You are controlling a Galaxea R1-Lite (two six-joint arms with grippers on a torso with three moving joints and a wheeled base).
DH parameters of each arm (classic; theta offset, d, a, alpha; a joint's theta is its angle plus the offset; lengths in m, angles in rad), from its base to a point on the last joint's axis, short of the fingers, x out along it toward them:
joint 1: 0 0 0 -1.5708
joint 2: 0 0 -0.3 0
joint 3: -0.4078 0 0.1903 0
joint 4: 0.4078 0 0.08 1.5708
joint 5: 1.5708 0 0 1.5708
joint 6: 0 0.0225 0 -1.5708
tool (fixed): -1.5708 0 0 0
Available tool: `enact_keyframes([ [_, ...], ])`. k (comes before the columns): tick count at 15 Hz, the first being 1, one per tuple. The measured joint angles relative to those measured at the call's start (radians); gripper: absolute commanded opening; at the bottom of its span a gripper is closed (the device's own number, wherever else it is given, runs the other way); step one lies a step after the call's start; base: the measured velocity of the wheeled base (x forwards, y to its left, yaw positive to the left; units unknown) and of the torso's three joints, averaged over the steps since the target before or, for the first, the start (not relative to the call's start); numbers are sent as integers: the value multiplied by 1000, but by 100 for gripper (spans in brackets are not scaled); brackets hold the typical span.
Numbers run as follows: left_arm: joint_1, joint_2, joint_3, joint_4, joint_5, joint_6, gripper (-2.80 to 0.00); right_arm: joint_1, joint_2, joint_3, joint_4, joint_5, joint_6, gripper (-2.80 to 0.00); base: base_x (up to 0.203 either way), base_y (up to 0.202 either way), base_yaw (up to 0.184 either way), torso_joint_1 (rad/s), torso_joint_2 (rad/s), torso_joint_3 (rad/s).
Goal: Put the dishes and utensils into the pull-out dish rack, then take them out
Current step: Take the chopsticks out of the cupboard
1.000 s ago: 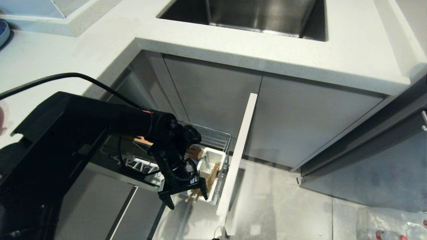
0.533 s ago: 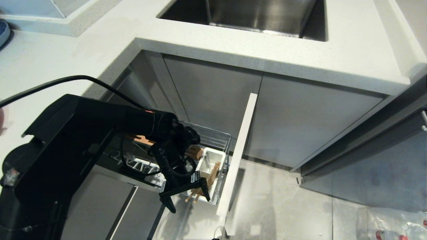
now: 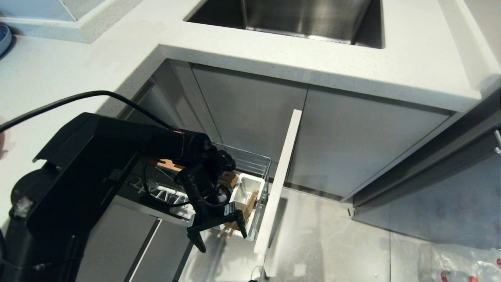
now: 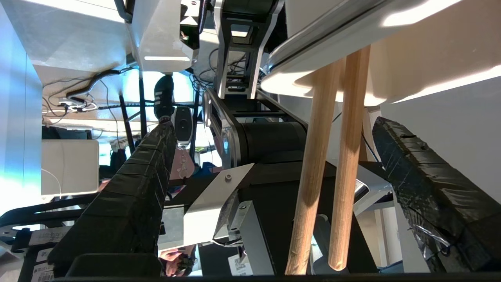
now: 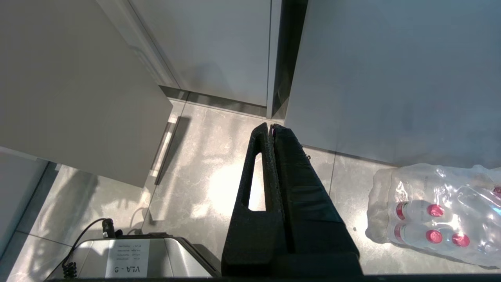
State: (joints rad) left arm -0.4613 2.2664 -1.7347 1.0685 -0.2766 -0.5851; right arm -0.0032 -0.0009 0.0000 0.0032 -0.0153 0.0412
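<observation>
The pull-out dish rack [image 3: 256, 161] stands drawn out under the counter, behind its tall pale front panel [image 3: 280, 180]. The chopsticks [image 3: 234, 226] lean out of its white caddy [image 3: 247, 187], and a thin grey spoon handle [image 3: 243, 192] shows inside it. My left gripper [image 3: 218, 237] hangs open at the caddy's near end. In the left wrist view the two chopsticks [image 4: 313, 176] run between the fingers [image 4: 133, 188], closer to one of them, and neither finger touches them. The dishes are hidden behind my left arm. My right gripper [image 5: 273, 126] is shut on nothing, parked above the floor.
A steel sink [image 3: 297, 17] is set in the white counter [image 3: 391, 58] above the rack. A blue-grey plate [image 3: 3, 37] lies at the counter's far left edge. A wrapped pack of water bottles [image 5: 434, 211] lies on the floor at the right.
My left arm's elbow has swung a little to the right and the gripper has barely moved around the chopsticks' ends. It has stayed open. The right arm has not moved.
</observation>
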Motion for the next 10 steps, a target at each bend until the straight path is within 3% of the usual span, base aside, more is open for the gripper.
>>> enact_keyframes([
  [5, 1, 1, -3, 2, 2, 1, 0, 0, 0, 0, 0, 0, 0, -280, 0, 0, 0, 0, 0, 0],
  [6, 1, 1, -3, 2, 2, 1, -280, 0, 0, 0, 0, 0, 0, -280, 0, 0, 0, 0, 0, 0],
  [10, -1, 2, -4, 2, 1, 1, -280, 0, 0, 0, 0, 0, 0, -280, 0, 0, 0, 0, 0, 0],
])
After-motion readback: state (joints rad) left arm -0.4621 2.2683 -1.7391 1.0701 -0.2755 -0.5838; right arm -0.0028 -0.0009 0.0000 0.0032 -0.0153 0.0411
